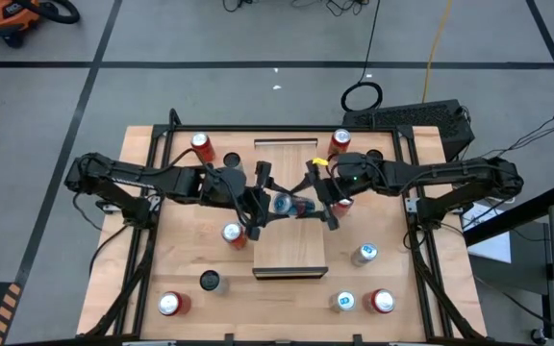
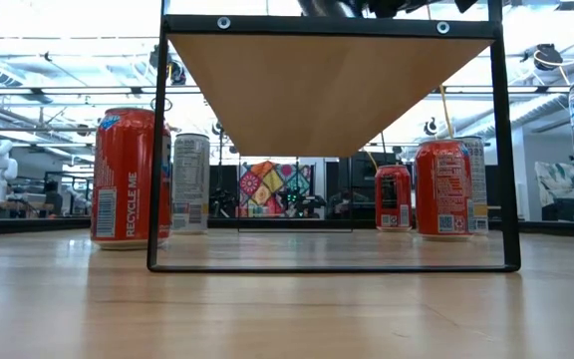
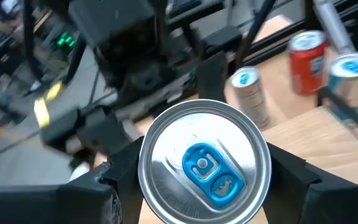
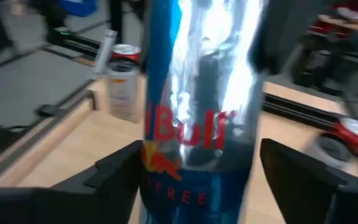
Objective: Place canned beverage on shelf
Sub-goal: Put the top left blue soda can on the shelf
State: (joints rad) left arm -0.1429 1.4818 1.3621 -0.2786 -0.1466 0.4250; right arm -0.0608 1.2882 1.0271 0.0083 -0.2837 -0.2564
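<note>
A slim blue-and-silver can (image 1: 285, 204) is in the air over the middle of the shelf (image 1: 291, 245), a pale board with a dark strip at its near end. In the low view the shelf (image 2: 327, 90) is a raised board on a black frame. My left gripper (image 1: 273, 205) comes from the table's left and is shut on the can, whose top with its blue tab (image 3: 204, 169) faces that wrist camera. My right gripper (image 1: 308, 199) comes from the right. Its open fingers stand on either side of the can's body (image 4: 197, 124) with a small gap. My left gripper pinches the can between its two fingers, on opposite sides just under the top rim (image 3: 143, 171). The fingers come from the table's left, slanting a little downward. The can is lifted clear of the shelf.
Red cans stand at the far left (image 1: 202, 146), far right (image 1: 340, 142), left of the shelf (image 1: 234, 234) and at both near corners (image 1: 170, 304), (image 1: 383, 301). Silver cans (image 1: 365, 253), (image 1: 343, 301) and a dark can (image 1: 210, 281) are near the shelf's near end.
</note>
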